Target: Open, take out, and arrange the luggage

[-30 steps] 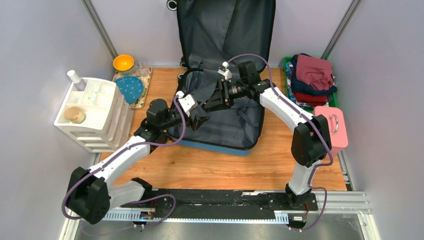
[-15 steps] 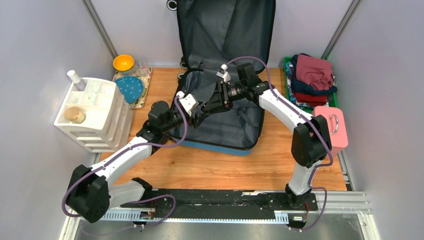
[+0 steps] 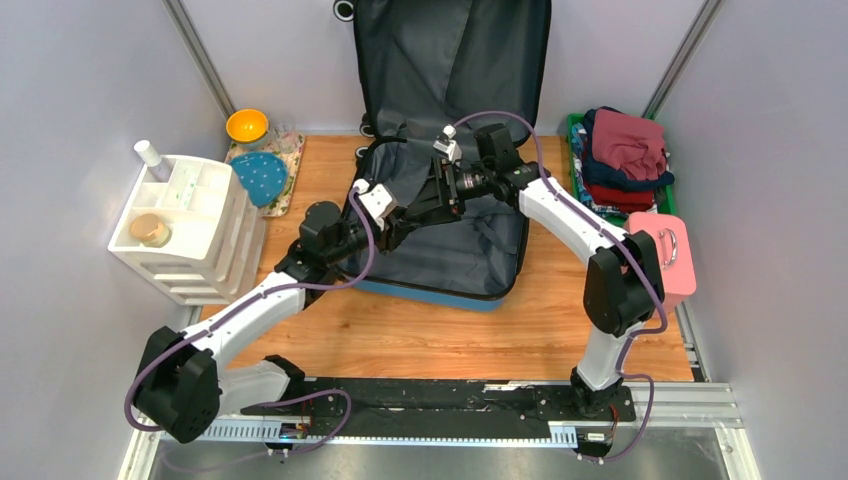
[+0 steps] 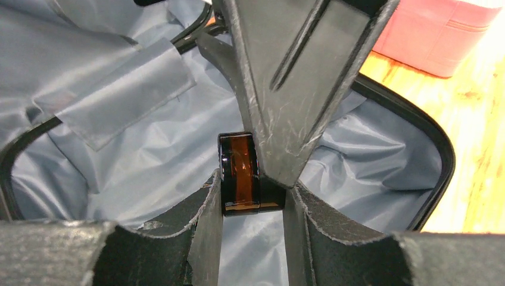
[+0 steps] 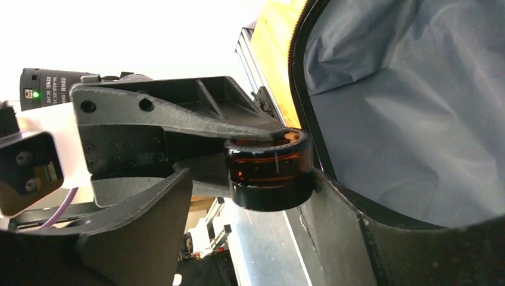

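The luggage lies open on the table, its dark grey lining up, its lid leaning on the back wall and a blue shell edge at the front. Both grippers meet above its left half. My left gripper is shut on a small amber jar with a black lid, pinched end to end at the fingertips. My right gripper is open around the same jar. One finger touches its side and the other finger stands apart.
A white compartmented organiser stands at the left, with an orange bowl and a blue dotted pouch behind it. A green tray of folded clothes and a pink case stand at the right.
My left gripper has barely moved and meets the right gripper over the luggage. The right gripper has shifted slightly left.
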